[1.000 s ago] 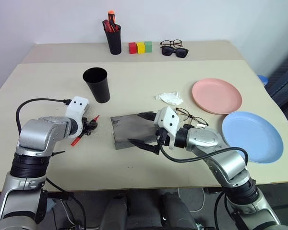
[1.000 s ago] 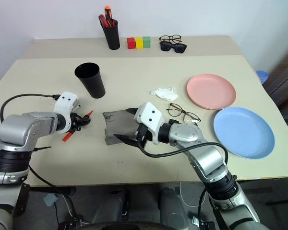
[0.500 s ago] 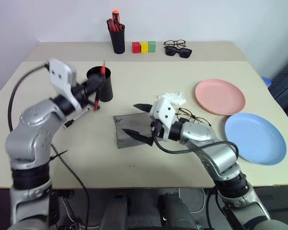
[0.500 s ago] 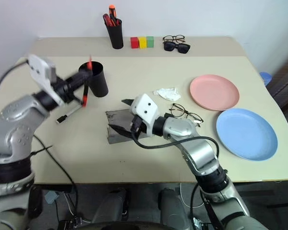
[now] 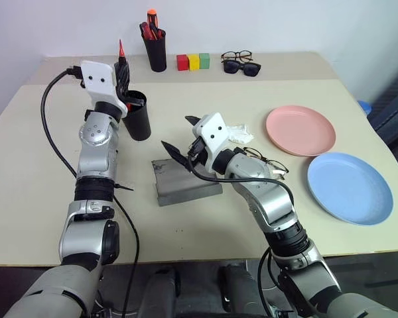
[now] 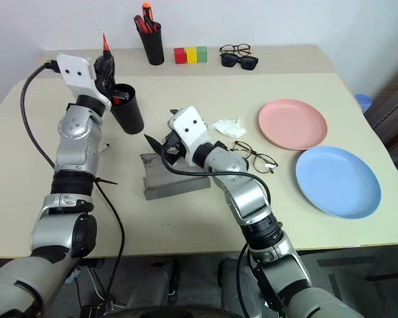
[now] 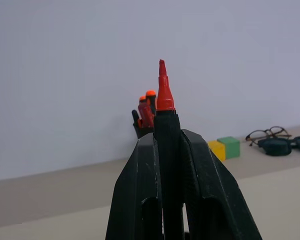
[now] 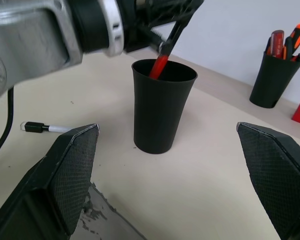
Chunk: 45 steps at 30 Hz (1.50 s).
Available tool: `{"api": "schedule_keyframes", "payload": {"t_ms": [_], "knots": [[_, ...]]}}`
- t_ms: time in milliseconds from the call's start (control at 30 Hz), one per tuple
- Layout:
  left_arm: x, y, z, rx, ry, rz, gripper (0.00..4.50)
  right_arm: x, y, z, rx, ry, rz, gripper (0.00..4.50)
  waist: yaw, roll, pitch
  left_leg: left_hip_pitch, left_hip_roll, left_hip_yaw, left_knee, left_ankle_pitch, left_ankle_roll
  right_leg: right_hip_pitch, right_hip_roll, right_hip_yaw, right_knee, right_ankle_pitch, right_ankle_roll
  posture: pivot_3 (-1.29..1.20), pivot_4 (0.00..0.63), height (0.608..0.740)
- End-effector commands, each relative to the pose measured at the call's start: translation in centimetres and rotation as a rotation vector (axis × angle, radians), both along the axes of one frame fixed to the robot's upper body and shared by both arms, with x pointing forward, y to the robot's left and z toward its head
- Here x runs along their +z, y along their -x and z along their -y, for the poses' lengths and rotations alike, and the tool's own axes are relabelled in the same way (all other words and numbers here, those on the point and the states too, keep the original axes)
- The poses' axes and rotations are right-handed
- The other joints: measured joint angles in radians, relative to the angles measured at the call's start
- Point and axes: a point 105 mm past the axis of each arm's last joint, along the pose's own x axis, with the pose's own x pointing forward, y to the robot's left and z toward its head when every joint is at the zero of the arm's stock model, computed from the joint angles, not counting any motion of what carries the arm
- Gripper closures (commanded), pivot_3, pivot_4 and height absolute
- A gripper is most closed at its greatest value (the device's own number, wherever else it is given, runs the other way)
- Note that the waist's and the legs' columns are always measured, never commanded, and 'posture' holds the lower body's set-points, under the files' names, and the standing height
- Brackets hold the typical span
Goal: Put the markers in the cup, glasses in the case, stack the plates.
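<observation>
My left gripper (image 5: 123,67) is shut on the black marker with red ends (image 7: 162,95). It holds the marker upright, with the lower red end (image 8: 159,65) dipping into the mouth of the black cup (image 5: 138,120). The white marker (image 8: 45,128) lies on the table beside the cup. My right gripper (image 5: 178,135) is open above the far edge of the grey case (image 5: 187,183), and its fingers (image 8: 65,185) point toward the cup. The wire-rimmed glasses (image 5: 266,163) lie to the right of the case. Further right are the pink plate (image 5: 300,131) and the blue plate (image 5: 349,188), side by side.
A crumpled white tissue (image 5: 239,135) lies between the case and the pink plate. At the table's back stand a black pen holder (image 5: 156,54) with orange-red pens, three coloured blocks (image 5: 193,62) and two more pairs of glasses (image 5: 241,64).
My left arm lifted the black-and-red marker off the table, turned it upright and brought it over the cup. My right gripper moved forward over the case, still open.
</observation>
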Motion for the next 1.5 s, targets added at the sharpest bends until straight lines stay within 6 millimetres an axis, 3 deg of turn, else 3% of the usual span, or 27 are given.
{"api": "schedule_keyframes", "payload": {"t_ms": [33,233,300,433,500,567,600,700,833,900,967,1033,1133,1367,1433,1500], "knots": [[0.5,0.1,-0.5,0.022,0.005,0.041,4.49,1.8,0.7,-0.2,0.008,-0.047,0.061,0.0,0.0,0.0,0.0,0.0,0.0,0.0,0.0,0.0,0.0,0.0,0.0,0.0,0.0,0.0,0.0,0.0,0.15,0.74],[0.3,0.3,-1.5,0.06,0.082,0.058,1.53,2.3,1.0,-0.7,0.034,-0.066,0.066,0.0,-0.001,0.0,0.0,0.0,0.0,0.0,0.0,0.0,0.0,0.0,0.0,0.0,0.001,0.0,0.0,0.0,0.15,0.74],[0.9,0.7,-2.0,0.061,0.113,0.084,1.53,2.3,1.1,-0.8,0.045,-0.067,0.066,0.0,-0.002,0.0,0.0,0.0,0.0,0.0,0.0,0.0,0.0,0.0,0.0,0.0,0.001,0.0,0.0,0.0,0.15,0.74],[2.8,3.6,-5.6,0.088,0.184,0.152,1.53,2.3,1.2,-0.9,0.055,-0.06,0.069,0.0,-0.015,0.0,0.0,0.0,0.001,0.0,0.0,0.0,0.0,-0.001,0.001,0.0,0.001,0.0,0.0,0.0,0.15,0.74],[2.4,4.8,-7.3,0.092,0.181,0.097,0.95,2.3,1.2,-0.7,0.055,-0.059,0.07,0.0,-0.026,0.0,0.0,0.0,0.001,-0.001,0.0,0.0,0.0,-0.001,0.001,0.0,0.001,0.0,0.0,0.0,0.15,0.74],[1.6,6.6,-9.2,0.1,0.164,0.007,0.08,2.2,1.2,-0.5,0.053,-0.058,0.068,0.0,-0.035,0.0,0.0,0.0,0.002,-0.001,-0.001,0.0,0.0,-0.001,0.001,0.001,0.002,0.0,0.0,0.0,0.15,0.74],[1.4,7.2,-9.6,0.099,0.161,-0.022,0.03,2.2,1.2,-0.4,0.052,-0.058,0.067,0.0,-0.035,0.0,0.0,0.001,0.002,-0.001,-0.001,0.0,0.0,-0.001,0.001,0.001,0.002,0.0,0.0,0.0,0.15,0.74],[-1.0,8.4,-10.6,0.1,0.133,-0.263,0.03,2.1,1.2,-0.3,0.061,-0.057,0.061,0.0,-0.031,0.0,0.0,0.001,0.002,-0.002,-0.001,0.0,-0.001,-0.001,0.001,0.001,0.002,0.0,0.0,0.0,0.15,0.74],[-7.4,9.6,-8.3,-0.012,-0.058,-0.743,0.03,1.9,1.5,-0.8,0.1,-0.052,0.052,0.0,-0.023,-0.001,-0.001,0.002,0.001,-0.003,-0.001,0.0,0.0,0.002,0.001,0.0,0.002,0.0,0.0,0.0,0.15,0.74],[-10.4,9.8,-8.1,0.027,-0.156,-0.971,0.03,1.8,2.0,-1.3,0.143,-0.04,0.05,0.0,-0.019,-0.001,-0.001,0.003,0.001,-0.004,0.0,0.0,-0.001,0.004,0.001,-0.001,0.002,0.0,-0.001,0.0,0.15,0.74],[-12.2,9.9,-8.2,0.047,-0.25,-1.093,0.03,1.6,2.9,-1.8,0.206,-0.022,0.049,0.0,-0.023,-0.001,-0.001,0.004,0.001,-0.005,0.0,0.0,-0.001,0.006,0.002,-0.001,0.0,0.0,-0.001,0.0,0.15,0.74],[-12.7,9.2,-8.5,0.067,-0.227,-1.124,0.03,1.5,3.4,-2.1,0.237,-0.011,0.054,0.0,-0.026,-0.001,-0.001,0.004,0.001,-0.005,-0.001,0.0,-0.001,0.006,0.002,-0.001,0.0,0.0,-0.001,0.0,0.15,0.74],[-12.9,8.2,-9.0,0.098,-0.197,-1.146,0.84,1.4,3.5,-2.1,0.242,-0.002,0.056,0.0,-0.026,-0.001,-0.001,0.005,0.002,-0.005,-0.001,0.0,-0.001,0.005,0.004,-0.001,0.001,-0.001,-0.001,0.0,0.15,0.74],[-13.1,6.7,-9.0,0.108,-0.153,-1.128,4.38,0.9,3.8,-1.9,0.232,0.01,0.049,0.0,-0.026,-0.001,-0.001,0.005,0.002,-0.004,-0.001,0.001,-0.001,0.005,0.003,-0.001,0.002,-0.001,-0.001,0.0,0.15,0.74],[-11.8,5.7,-9.8,0.162,-0.107,-1.026,4.45,0.9,3.8,-1.8,0.226,0.01,0.052,0.0,-0.025,0.0,-0.001,0.005,0.002,-0.004,-0.001,0.001,-0.001,0.005,0.003,-0.001,0.002,-0.001,-0.001,0.0,0.15,0.74],[-8.5,4.1,-10.9,0.228,-0.039,-0.78,4.45,1.0,3.7,-1.7,0.221,0.011,0.054,0.0,-0.023,0.0,-0.001,0.005,0.002,-0.005,-0.001,0.001,-0.001,0.005,0.003,-0.001,0.002,-0.001,-0.001,0.0,0.15,0.74]]}}
